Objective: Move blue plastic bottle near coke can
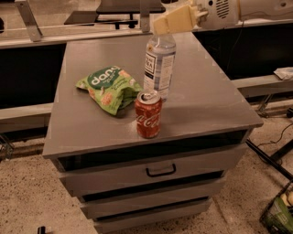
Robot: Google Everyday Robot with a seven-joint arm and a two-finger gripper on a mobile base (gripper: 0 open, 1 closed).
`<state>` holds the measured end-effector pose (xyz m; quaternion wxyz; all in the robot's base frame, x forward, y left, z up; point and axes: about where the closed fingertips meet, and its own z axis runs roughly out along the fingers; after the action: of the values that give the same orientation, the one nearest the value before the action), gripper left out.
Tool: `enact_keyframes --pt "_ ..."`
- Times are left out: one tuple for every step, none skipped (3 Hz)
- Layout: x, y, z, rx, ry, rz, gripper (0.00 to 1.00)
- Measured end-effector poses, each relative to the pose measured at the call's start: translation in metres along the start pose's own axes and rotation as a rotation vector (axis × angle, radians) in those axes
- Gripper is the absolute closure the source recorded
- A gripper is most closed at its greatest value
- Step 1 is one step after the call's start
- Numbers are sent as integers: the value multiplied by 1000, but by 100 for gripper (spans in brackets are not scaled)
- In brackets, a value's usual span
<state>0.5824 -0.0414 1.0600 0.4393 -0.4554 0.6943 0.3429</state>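
here, in the single camera view, the gripper (176, 22) sits at the upper centre of the frame. it is closed down over the top of the blue plastic bottle (159, 64), so that the bottle's cap is hidden behind the pale, cream-coloured fingers (170, 23). the white arm (242, 9) runs off from it to the upper right corner.

the bottle stands upright in the middle of the frame, its white label with dark lettering turned toward the camera. whether its base rests on the surface or hangs just above it cannot be told. the coke can (148, 116) stands upright directly in front of the bottle, nearer the lower edge, and its silver top overlaps the bottle's base in this view. the two are close together, though contact cannot be made out.

a green snack bag (109, 87) lies flat just left of the can and bottle, and its right edge comes up close to both.

all three sit on the grey top of a cabinet (210, 105) that fills the centre of the frame. a drawer below them carries a dark handle (161, 171). a speckled floor (27, 201) shows at lower left, and a white cloth (284, 73) lies on a ledge at the right edge.
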Motion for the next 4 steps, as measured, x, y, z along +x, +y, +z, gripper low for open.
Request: enact_keyframes --pt "0 0 1 -2 1 -1 100" --pt "4 2 2 2 -1 -30 100" --pt "14 5 1 -15 -10 -98 100" --pt "21 10 4 -46 -17 -195 100"
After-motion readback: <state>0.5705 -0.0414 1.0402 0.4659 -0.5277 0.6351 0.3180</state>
